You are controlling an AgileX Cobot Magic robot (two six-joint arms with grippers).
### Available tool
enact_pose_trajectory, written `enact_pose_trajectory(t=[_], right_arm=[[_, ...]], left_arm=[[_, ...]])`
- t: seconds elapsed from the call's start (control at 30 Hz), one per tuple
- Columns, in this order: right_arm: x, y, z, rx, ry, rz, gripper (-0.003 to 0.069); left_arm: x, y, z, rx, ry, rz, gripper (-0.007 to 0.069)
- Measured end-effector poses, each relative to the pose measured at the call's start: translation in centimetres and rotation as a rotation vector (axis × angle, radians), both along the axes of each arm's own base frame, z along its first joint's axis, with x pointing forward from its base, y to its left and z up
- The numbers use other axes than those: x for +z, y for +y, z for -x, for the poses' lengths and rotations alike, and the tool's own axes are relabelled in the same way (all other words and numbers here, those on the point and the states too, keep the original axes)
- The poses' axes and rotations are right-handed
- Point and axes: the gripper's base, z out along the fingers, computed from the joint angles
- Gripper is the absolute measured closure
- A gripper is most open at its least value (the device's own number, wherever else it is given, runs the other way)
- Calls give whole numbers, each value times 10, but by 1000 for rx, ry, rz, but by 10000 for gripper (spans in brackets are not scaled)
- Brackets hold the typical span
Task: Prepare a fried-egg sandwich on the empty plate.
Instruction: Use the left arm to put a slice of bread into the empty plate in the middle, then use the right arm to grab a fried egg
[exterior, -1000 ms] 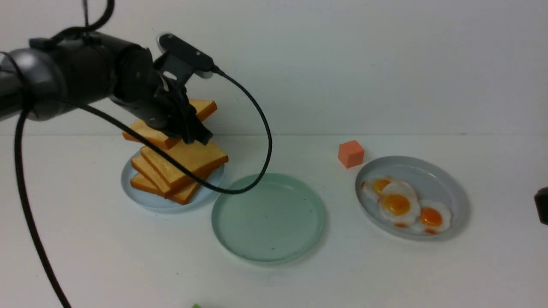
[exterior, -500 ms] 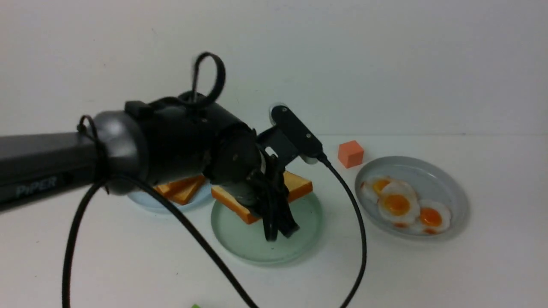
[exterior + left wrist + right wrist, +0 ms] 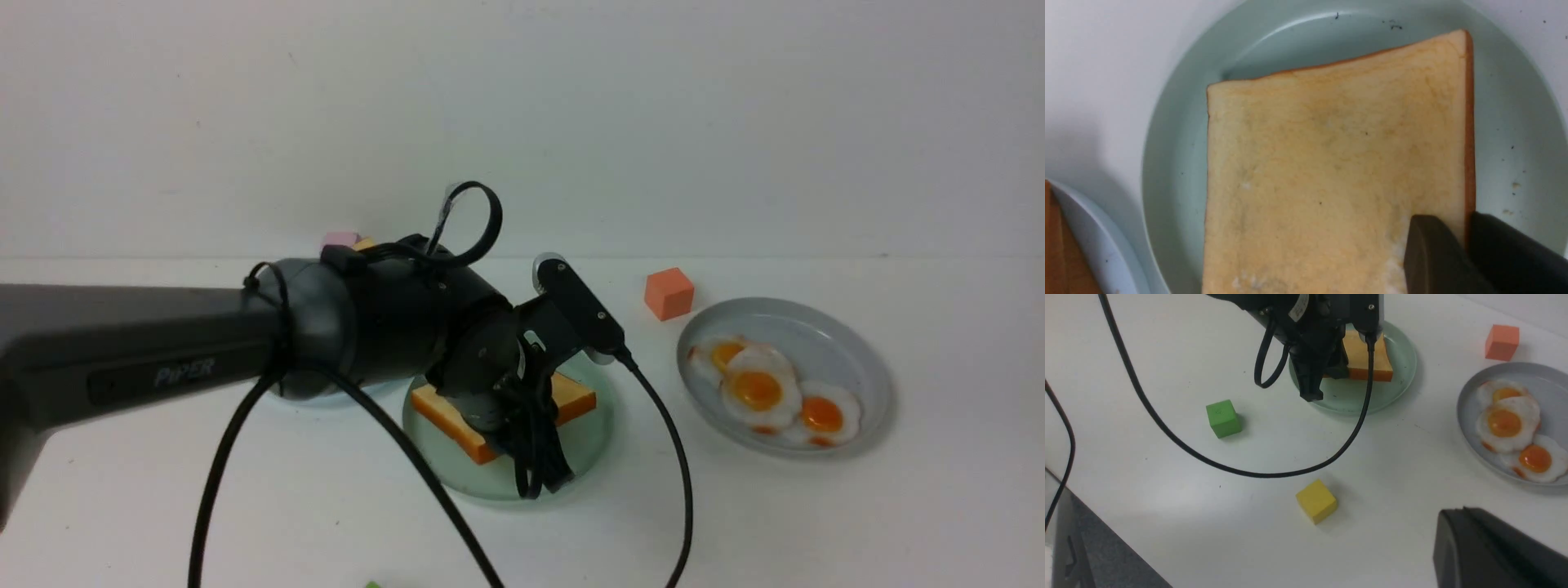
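A toast slice [image 3: 1331,163] is pinched by the left end effector [image 3: 1457,232] over the mint-green plate [image 3: 1175,122], with fried eggs [image 3: 759,390] on the grey plate [image 3: 816,327], and the right end effector [image 3: 1494,547] is shut

left tool [image 3: 545,482] grips toast slice [image 3: 575,398] | slice over mint-green plate [image 3: 592,447] | three fried eggs [image 3: 759,390] on grey plate [image 3: 824,331]

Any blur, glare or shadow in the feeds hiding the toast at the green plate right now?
Front view: evenly lit, slightly soft; the left arm covers much of the toast slice. Left wrist view: toast sharp, no glare, only the left gripper is dark and unfocused. Right wrist view: table sharp, right gripper a blurred dark mass.
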Motion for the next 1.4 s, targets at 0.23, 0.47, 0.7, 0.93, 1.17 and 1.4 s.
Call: enact_pose_trajectory(t=[0.23,0.47,0.7,0.93,1.17,1.4], right_arm=[[-1,-1,1,3,17,9,631],[-2,-1,2,4,24,14,630],[-4,2,-5,0,42,34,628],[-22,20,-50,-31,120,140,628],[-54,46,-108,-52,206,242,624],[-84,46,-176,-166,338,286,617]], left_arm=[[0,0,0,2,2,2,273],[15,3,5,43,14,33,98],[132,30,45,255,-26,367,319],[224,97,135,269,-134,619,638],[199,160,216,256,-177,695,638],[162,191,257,234,-244,798,638]])
